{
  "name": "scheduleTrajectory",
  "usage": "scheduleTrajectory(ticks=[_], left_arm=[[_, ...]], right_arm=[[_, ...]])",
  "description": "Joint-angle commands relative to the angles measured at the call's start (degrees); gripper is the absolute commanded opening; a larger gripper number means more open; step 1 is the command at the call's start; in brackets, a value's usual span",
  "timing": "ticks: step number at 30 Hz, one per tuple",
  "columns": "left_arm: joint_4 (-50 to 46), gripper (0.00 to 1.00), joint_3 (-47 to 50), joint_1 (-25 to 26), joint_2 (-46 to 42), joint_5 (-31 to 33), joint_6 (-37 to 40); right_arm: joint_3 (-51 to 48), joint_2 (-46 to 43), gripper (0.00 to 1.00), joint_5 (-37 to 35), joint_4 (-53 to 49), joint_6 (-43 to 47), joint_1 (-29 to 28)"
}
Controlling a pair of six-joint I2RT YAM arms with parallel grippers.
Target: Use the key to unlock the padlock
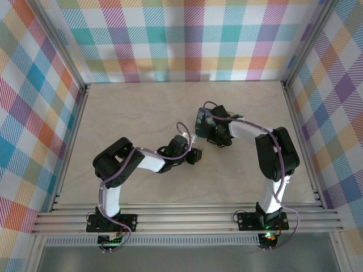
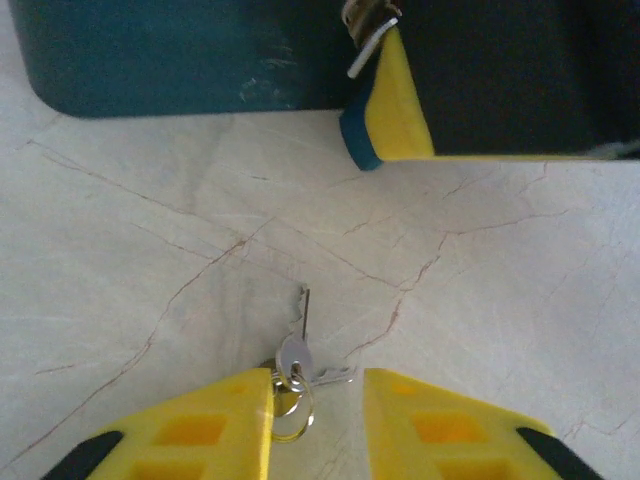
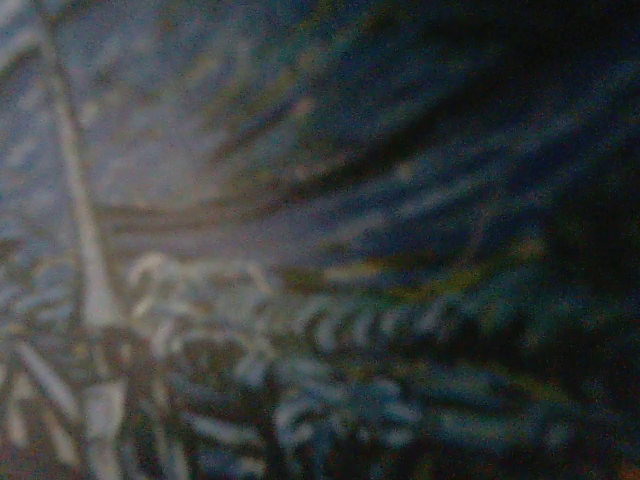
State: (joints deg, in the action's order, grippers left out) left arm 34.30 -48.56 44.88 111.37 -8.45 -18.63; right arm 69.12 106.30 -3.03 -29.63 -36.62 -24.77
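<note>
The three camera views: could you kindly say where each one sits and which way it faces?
Top external: above and behind the bases, looking down on the table; left arm and right arm show whole.
Left wrist: low over the table, facing forward past the keys toward the tin; its yellow jaws frame the bottom edge.
Right wrist: pressed close to the tin's painted surface, blurred.
Shared: the tin also lies in the top external view.

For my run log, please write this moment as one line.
left end effector: open; keys: on table between its jaws; right end effector: shut
</note>
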Motion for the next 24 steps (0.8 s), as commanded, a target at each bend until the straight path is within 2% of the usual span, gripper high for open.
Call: scheduleTrajectory(ticks=[1, 13, 19, 24], left_arm=[[-2.75, 0.35, -0.76, -0.59, -2.01, 1.5, 0.35], [-7.42, 0.39, -1.73, -1.26, -5.14, 1.59, 0.84], [-12.38, 0.4, -3.46, -2.3, -8.09, 0.73, 1.36], [-19.31, 0.4, -5.89, -3.56, -11.12, 0.7, 0.73]], right_arm=[[-1.06, -4.08, 0.0, 0.26, -0.89, -0.44, 0.14], [-3.73, -8.53, 0.0, 12.51, 0.75, -13.06, 2.85], [-3.02, -4.47, 0.0, 16.52, -1.59, -10.33, 2.98], [-4.31, -4.05, 0.0, 15.04, -4.06, -3.99, 3.07]])
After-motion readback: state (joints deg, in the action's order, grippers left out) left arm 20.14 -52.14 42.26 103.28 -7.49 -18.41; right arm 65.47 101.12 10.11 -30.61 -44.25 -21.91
